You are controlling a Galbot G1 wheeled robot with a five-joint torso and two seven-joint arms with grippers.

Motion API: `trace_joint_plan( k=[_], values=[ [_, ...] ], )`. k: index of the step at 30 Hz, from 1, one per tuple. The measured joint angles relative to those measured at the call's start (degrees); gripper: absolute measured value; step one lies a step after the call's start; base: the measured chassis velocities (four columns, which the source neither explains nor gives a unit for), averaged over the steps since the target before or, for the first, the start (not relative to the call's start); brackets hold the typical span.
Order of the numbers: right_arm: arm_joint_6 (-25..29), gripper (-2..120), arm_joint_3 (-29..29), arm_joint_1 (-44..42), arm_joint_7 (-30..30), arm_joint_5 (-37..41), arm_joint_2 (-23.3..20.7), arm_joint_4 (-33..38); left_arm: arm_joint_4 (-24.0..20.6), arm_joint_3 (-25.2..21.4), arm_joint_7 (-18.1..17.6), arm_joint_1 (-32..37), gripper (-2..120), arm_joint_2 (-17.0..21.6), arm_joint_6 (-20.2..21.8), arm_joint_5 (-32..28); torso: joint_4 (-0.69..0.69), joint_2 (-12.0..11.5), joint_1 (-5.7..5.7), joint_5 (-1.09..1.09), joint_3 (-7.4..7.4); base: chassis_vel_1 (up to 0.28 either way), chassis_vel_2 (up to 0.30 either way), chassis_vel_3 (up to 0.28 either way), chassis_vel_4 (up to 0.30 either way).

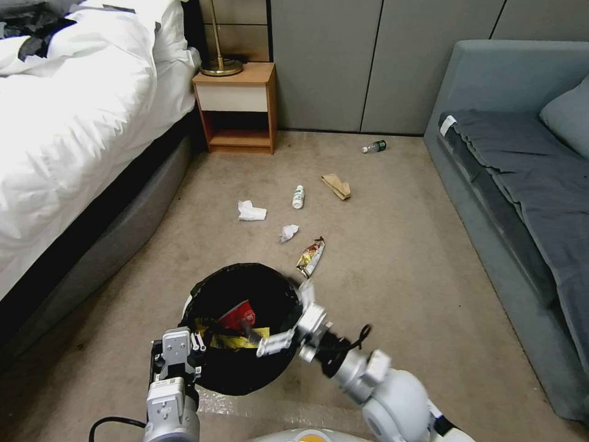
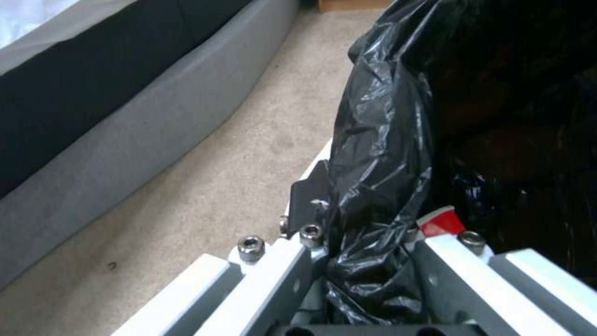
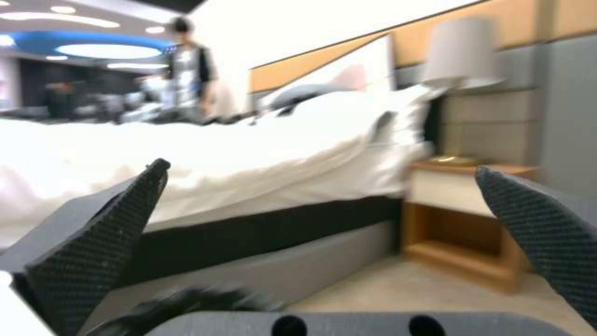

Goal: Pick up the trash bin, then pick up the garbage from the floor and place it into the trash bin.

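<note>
In the head view we see the trash bin (image 1: 242, 325) held up off the carpet, near the bottom middle, its black bag (image 1: 211, 288) folded over the rim. Our left end effector (image 1: 178, 359) pinches the near-left rim. Inside lie a red packet (image 1: 239, 317) and a yellow wrapper (image 1: 236, 339). Our right end effector (image 1: 291, 319) hovers over the bin's right edge, fingers spread and empty. On the floor beyond the bin lie a foil wrapper (image 1: 311, 256), two crumpled tissues (image 1: 251, 211), a white bottle (image 1: 298, 196), a brown paper bag (image 1: 337, 185) and, near the sofa (image 1: 521, 184), a second bottle (image 1: 374, 147).

From the left wrist we see the fingers (image 2: 311, 200) pressed on the bag-covered rim (image 2: 373, 196).

From the right wrist we see both pads (image 3: 106, 238) wide apart, facing the bed (image 3: 249, 154) and nightstand (image 3: 466, 219).
</note>
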Motion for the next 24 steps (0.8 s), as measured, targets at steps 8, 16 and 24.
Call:
trace_joint_plan(
  k=[8, 16, 24],
  values=[
    [4.01, 113, 5.13, -10.83, 7.81, -5.30, 4.45, 2.49, 0.14, -2.16, -0.09, -1.09, 1, 0.52, 0.28, -2.72, -0.02, 0.00, 0.00, 0.00, 0.00, 0.000, 0.000, 0.000, 0.000],
    [7.79, 101, 6.49, -13.71, 8.00, -7.12, 6.74, -2.26, 0.07, -3.59, -0.22, -1.53, 1, 1.19, 0.68, -4.62, -0.02, 0.00, 0.00, 0.00, 0.00, 0.000, 0.000, 0.000, 0.000],
    [7.29, 100, 7.04, -13.08, 10.95, -7.67, 7.40, -4.35, 0.01, -4.22, -0.29, -1.82, 1, 1.43, 0.74, -5.19, -0.02, 0.00, 0.00, 0.00, 0.00, 0.000, 0.000, 0.000, 0.000]
  ],
)
